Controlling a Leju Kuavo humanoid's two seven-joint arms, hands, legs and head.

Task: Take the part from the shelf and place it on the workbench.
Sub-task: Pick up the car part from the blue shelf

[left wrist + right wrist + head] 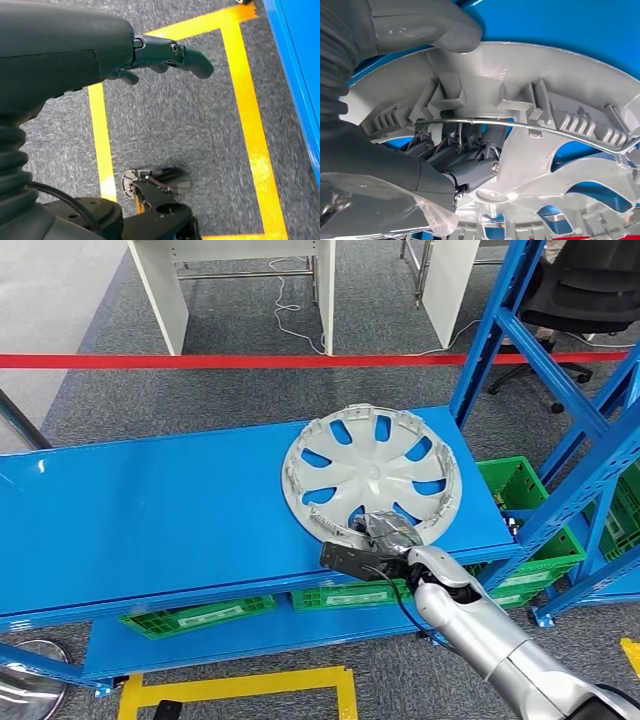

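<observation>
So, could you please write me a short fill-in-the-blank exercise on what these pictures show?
1. The right hand grips the rim of the silver ____.
2. The wheel cover lies on a shelf coloured ____.
3. The left hand hangs over grey carpet marked with ____ tape.
4. Under the shelf sit crates coloured ____.

Missing words: wheel cover; blue; yellow; green

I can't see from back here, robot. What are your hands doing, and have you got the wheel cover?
Right hand grips the wheel cover's near rim, thumb on top. Cover lies on the blue shelf. Left hand hangs over the floor, holding nothing. Nothing in the way.
</observation>
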